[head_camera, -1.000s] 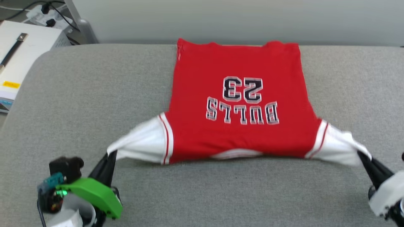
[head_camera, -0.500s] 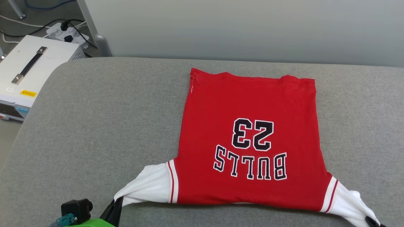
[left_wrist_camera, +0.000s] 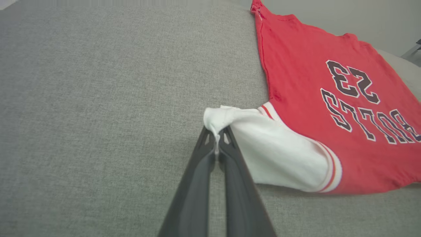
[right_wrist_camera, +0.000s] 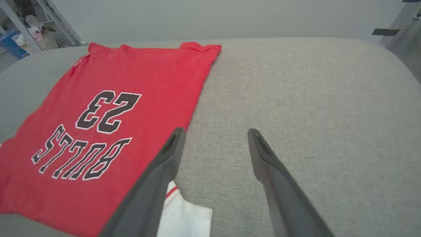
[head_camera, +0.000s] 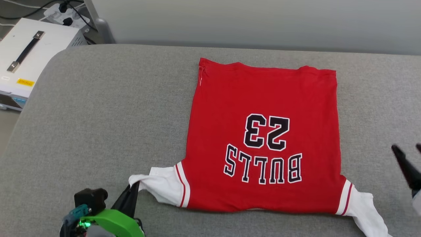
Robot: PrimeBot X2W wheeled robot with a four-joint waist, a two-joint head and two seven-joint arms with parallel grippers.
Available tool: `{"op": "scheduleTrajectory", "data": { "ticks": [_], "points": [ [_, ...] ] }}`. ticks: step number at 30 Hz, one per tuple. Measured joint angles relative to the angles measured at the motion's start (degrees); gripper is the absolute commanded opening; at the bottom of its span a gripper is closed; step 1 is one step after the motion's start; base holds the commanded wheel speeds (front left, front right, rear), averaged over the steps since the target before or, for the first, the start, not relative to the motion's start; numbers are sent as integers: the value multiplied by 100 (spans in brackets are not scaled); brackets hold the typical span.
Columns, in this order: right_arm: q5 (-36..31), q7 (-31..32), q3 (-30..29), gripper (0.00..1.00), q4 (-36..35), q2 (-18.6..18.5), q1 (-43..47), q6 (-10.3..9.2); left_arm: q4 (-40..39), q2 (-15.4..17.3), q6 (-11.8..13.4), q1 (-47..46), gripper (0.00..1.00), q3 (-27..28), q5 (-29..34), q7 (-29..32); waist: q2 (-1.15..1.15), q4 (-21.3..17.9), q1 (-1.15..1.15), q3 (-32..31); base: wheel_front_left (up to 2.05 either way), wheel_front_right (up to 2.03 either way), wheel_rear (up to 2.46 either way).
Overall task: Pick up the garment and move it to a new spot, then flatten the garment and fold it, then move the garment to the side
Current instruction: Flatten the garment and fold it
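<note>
Upper left of the head view: white box with a black handle (head_camera: 29, 49), off the grey padded surface (head_camera: 98, 115). Not part of the job.

Lower left: my left gripper (head_camera: 133, 192) is clamped tight on the tip of the white left sleeve (head_camera: 161, 187). The left wrist view shows the cloth bunched between the closed fingertips, low on the padding.

Centre to centre-right: the garment (head_camera: 263, 108) lies print-up on the grey surface. Its hem is toward the top of the frame, and the lettering and 23 read upside down from my seat. The red body looks flat, with no big wrinkles.

Lower right: the other white sleeve (head_camera: 365, 210) lies loose, trailing toward the bottom edge and slightly crumpled. Nothing grips it.

Right edge, mid-height: my right gripper (head_camera: 406, 149) has its fingers spread wide and holds nothing. In the right wrist view it sits beside the shirt's edge, apart from the sleeve and over bare padding.

Progress, my read: the garment is placed and the flattening is mostly done. Both sleeves want tidying, and the left one is pulled to a point by the pinch. No fold is made yet and nothing is doubled over. Left to do: release the left sleeve, fold the garment, then move it to the side.
</note>
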Motion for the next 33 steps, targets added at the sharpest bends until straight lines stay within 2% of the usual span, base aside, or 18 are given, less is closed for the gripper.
{"op": "scheduleTrajectory", "data": {
  "ticks": [4,8,13,16,17,20,26,33],
  "points": [
    [-177,213,-188,100,-158,-293,-1058,0,-238,-99,1,-258,0,104,264,-1,0,63,0,240,0,0,0],
    [-300,913,-168,100,-27,-624,-2248,0,-411,-229,0,-480,0,160,537,0,0,156,0,542,0,0,0],
    [-149,2505,385,100,683,-1003,-3725,0,-578,-420,-80,-766,0,276,816,0,0,310,1,972,0,0,0],
    [-67,3471,702,100,1205,-1051,-4512,0,-668,-548,-143,-895,0,327,951,-1,0,411,1,1231,0,0,0],
    [3,4041,831,100,1572,-1016,-4954,0,-712,-642,-199,-973,0,361,1002,0,0,480,1,1399,0,0,0],
    [-163,4518,1004,100,2015,-973,-5556,0,-746,-781,-264,-1092,0,403,1196,0,0,590,1,1660,0,0,0],
    [-708,4734,1124,100,2815,-793,-6323,0,-825,-1017,-398,-1289,0,487,1448,-1,0,827,2,2178,0,0,0],
    [-956,4448,1205,100,3483,-576,-6419,-1,-844,-1216,-517,-1413,0,590,1649,0,0,1078,2,2642,0,0,0]
  ]
}}
